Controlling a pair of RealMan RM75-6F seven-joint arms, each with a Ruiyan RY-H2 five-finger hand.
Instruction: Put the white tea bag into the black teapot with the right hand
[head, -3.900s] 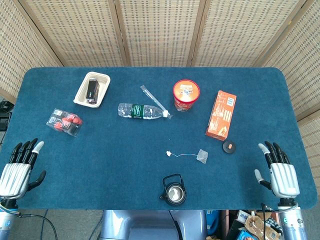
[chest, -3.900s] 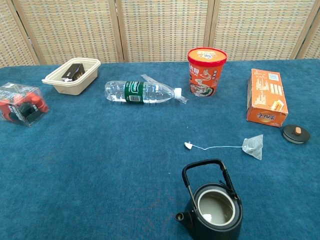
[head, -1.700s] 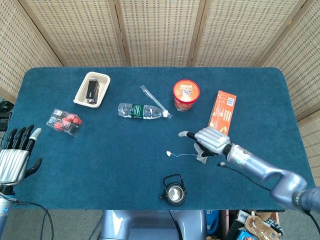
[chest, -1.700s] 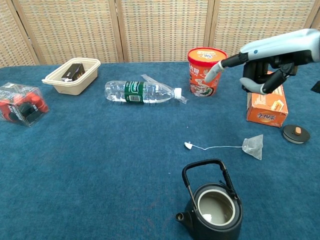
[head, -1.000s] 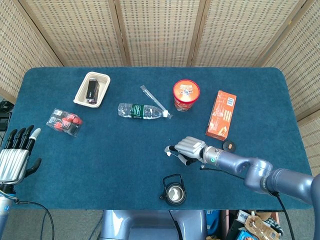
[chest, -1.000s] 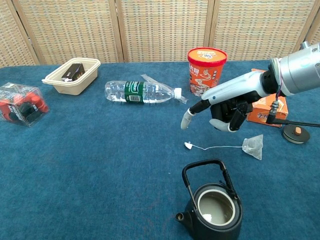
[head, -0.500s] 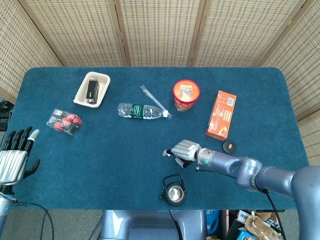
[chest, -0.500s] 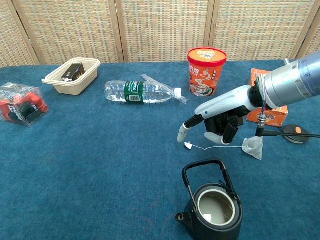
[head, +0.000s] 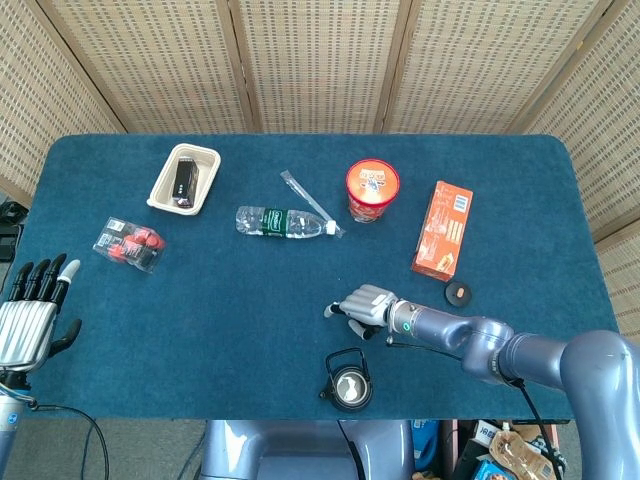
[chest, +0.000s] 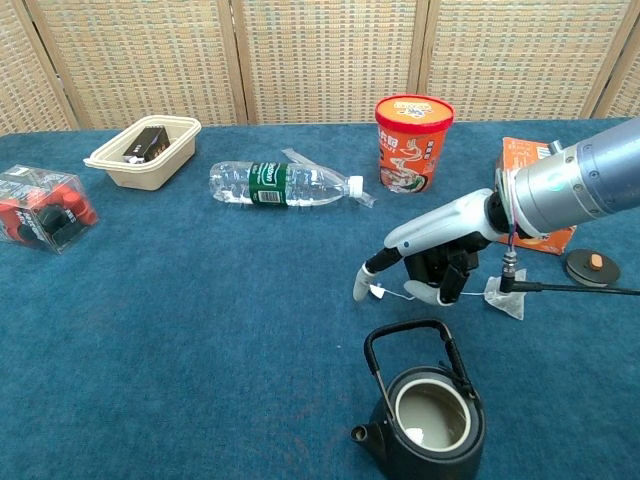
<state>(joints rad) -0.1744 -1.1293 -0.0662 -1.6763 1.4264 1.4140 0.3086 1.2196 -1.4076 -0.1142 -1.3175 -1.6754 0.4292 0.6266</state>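
With nothing yet grasped, the right hand (chest: 425, 262) hovers over the string tag (chest: 377, 291), curled fingers risking dragging the white tea bag (chest: 503, 296) behind it away from the black teapot (chest: 425, 415) just below.

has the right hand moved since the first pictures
Yes. The right hand has come from the table's near right edge toward the middle and down, now low over the tea bag's string tag, just beyond the black teapot.
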